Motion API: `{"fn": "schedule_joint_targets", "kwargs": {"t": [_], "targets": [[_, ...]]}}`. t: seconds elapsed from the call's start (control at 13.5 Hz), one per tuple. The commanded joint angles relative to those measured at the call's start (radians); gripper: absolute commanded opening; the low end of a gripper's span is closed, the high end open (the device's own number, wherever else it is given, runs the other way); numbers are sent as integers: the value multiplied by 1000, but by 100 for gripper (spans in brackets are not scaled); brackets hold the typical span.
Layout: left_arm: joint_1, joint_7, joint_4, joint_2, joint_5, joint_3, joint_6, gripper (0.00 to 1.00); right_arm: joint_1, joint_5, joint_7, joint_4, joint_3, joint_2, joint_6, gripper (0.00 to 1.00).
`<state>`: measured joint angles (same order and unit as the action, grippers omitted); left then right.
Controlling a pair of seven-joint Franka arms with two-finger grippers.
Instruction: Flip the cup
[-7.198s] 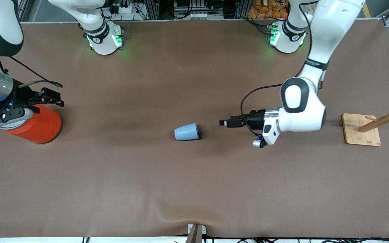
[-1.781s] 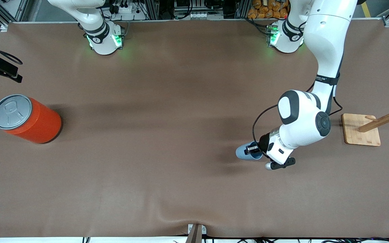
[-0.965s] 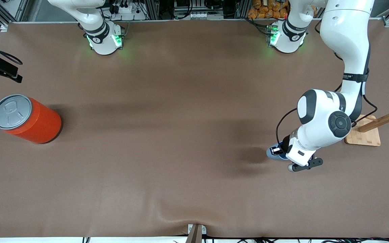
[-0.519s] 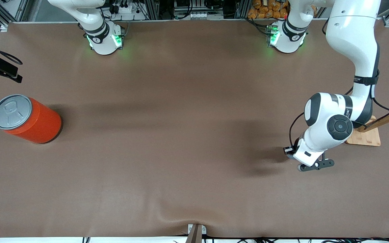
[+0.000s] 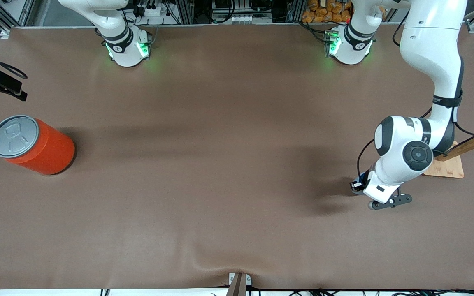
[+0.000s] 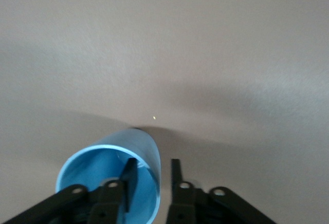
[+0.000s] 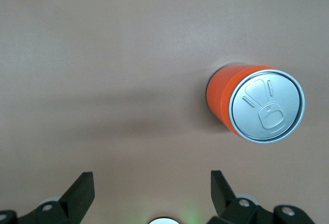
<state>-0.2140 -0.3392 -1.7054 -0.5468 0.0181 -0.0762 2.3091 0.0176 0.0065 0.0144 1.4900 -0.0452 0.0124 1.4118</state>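
One cup (image 6: 110, 175), one can (image 5: 35, 144), one wooden rack (image 5: 453, 156), two arms. The left gripper (image 6: 151, 175) sits low at the left arm's end of the table (image 5: 220, 185), just beside the rack's base. Its two fingers (image 6: 129, 171) straddle the cup's wall, one inside the mouth, the other outside, and there is a slit of daylight between them and the rim, so the hold looks loosened rather than clamped. The cup is light blue, mouth up toward the wrist, right under the gripper; whether its base touches the table I cannot tell. The right gripper (image 7: 151, 190) waits at the right arm's end with its fingers spread wide and nothing between them, the orange can standing upright on the table near it
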Motion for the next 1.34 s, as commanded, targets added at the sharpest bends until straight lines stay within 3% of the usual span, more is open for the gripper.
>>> {"fn": "schedule_joint_targets", "kwargs": {"t": [0.0, 0.74, 0.96, 1.26], "targets": [[11, -11, -8, 114, -18, 13, -59, 100, -4, 7, 10, -28, -2, -14, -17, 100], [8, 51, -2, 599, -18, 65, -621, 100, 5, 6, 10, -30, -9, -14, -19, 100], [11, 69, 12, 656, -30, 64, -761, 100, 5, 6, 10, -42, -9, -14, -16, 100], [48, 129, 136, 634, -56, 55, -855, 100, 7, 4, 10, -43, -9, -14, -13, 100]]}}
